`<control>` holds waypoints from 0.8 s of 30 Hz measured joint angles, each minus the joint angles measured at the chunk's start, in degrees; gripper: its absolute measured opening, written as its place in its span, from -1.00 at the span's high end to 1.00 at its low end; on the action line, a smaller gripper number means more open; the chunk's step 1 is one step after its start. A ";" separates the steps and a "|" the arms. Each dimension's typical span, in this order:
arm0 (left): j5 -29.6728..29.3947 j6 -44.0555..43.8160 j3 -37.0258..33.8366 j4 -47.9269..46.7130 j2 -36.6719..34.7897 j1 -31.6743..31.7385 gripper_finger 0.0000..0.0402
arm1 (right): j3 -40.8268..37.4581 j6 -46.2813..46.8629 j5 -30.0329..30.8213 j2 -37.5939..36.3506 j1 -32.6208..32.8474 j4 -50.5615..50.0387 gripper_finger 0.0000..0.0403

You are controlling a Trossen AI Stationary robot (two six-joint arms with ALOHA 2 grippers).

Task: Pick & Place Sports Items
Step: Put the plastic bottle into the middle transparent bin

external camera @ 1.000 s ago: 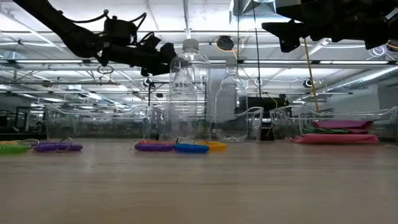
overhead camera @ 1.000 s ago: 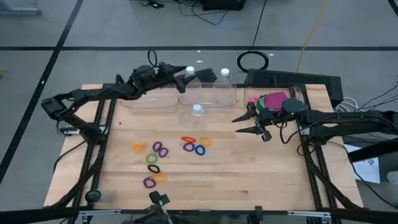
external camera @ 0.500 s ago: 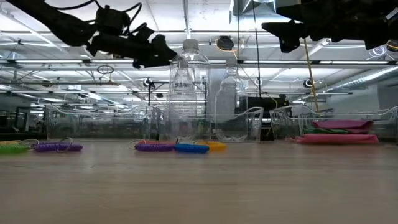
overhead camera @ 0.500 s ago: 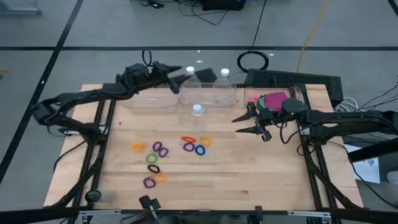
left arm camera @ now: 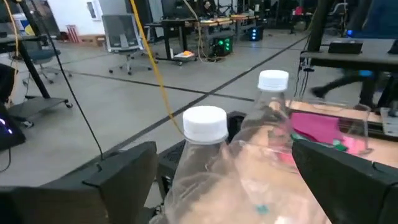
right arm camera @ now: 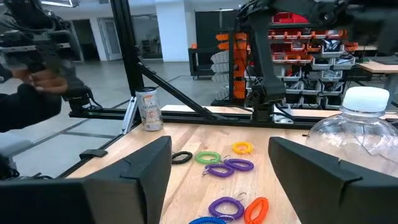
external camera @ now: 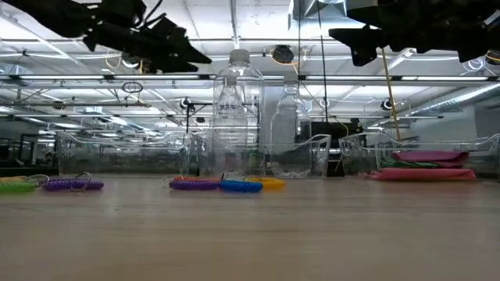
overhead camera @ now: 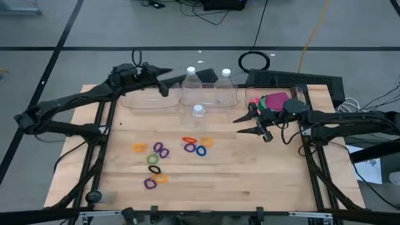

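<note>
Left end effector (overhead camera: 164, 81) is raised above the back-left of the counter (overhead camera: 250, 175), over the clear bin (overhead camera: 150, 100) there, fingers spread wide, nothing between them. In the left wrist view both dark fingers (left arm camera: 354, 180) frame 2 capped clear bottles (left arm camera: 208, 162), with gap on each side.

Right end effector (overhead camera: 245, 125) hangs above the counter's right-centre, just beside the right clear bin (overhead camera: 302, 95), jaws wide and empty. In the low view it sits high at the upper right (external camera: 367, 39), well above the surface.

Sports items:
- Flat soft pieces are stacked in the right bin at the back right: pink (overhead camera: 275, 100) on top, green edge showing. The low view shows the pink stack (external camera: 426, 173) lying flat inside the bin wall.
- Elastic rings (overhead camera: 161, 150) lie loose on the counter's centre-left, in 2 loose groups: purple, orange, green and black to the left, and orange, purple and blue (overhead camera: 200, 150) toward the middle. None are touching either end effector.

3 clear bottles stand at the back centre: 2 behind (overhead camera: 190, 84), 1 smaller bottle (overhead camera: 198, 112) in front of them. A can (right arm camera: 150, 109) stands on the counter's far edge in the right wrist view.
</note>
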 joint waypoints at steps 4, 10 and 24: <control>0.59 -0.74 0.00 -5.31 -4.27 -0.95 -0.52 | 0.00 0.00 0.00 0.00 0.00 0.00 0.03; 2.82 -4.14 0.00 -10.88 -8.82 -3.33 -0.52 | 0.00 0.00 0.00 0.00 0.00 0.02 0.03; 6.52 1.36 -0.07 -6.54 -5.35 -27.01 -0.52 | 0.01 1.27 0.00 0.00 0.02 0.57 0.03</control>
